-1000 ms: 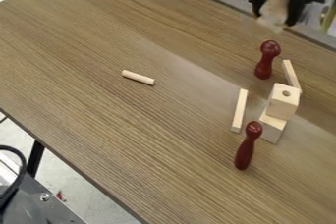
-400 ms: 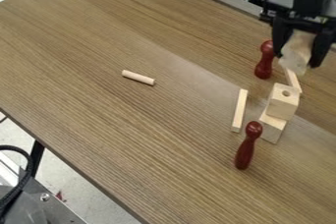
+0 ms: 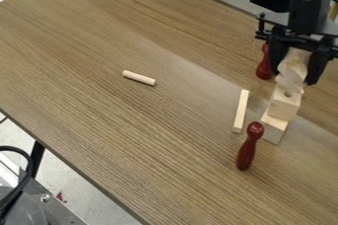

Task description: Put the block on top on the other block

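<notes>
Gripper [image 3: 294,79] was closed on the pale block [image 3: 292,67], fingers parted by its width. Block was right at the holed block's [image 3: 284,107] top; contact unclear. Step, as judged: placing. Next move called for squaring up, gentle seating, then release.

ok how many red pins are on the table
2: one pin beside the stacked blocks, a second pin farther back, partly covered by the hand; more could be hidden behind it.

A dowel [image 3: 139,78], stick [image 3: 241,111] and red pins [image 3: 247,147] share the table [image 3: 132,135]
</notes>
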### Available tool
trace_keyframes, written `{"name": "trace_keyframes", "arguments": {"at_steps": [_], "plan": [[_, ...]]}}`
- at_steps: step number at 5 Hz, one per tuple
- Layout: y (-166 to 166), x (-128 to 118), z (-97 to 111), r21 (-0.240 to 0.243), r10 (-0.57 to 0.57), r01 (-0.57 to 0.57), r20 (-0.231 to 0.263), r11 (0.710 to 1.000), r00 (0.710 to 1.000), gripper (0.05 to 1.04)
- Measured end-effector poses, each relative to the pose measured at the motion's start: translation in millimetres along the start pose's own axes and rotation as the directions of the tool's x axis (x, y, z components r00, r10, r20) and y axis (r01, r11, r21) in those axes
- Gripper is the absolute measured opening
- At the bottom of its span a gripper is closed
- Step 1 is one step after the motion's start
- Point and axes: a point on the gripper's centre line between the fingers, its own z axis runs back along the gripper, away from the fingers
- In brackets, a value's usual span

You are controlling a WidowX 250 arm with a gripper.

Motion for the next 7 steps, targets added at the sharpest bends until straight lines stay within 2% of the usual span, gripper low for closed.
{"name": "trace_keyframes", "arguments": {"at_steps": [2,4,7], "plan": [[1,-7,-5,0.007,0.014,-0.014,-0.024,1.000,1.000,0.621],[1,-15,-5,0.010,0.050,-0.050,-0.074,0.999,0.996,0.621],[-9,-17,-6,-0.015,0.077,-0.079,-0.075,0.997,0.994,0.621]]}}
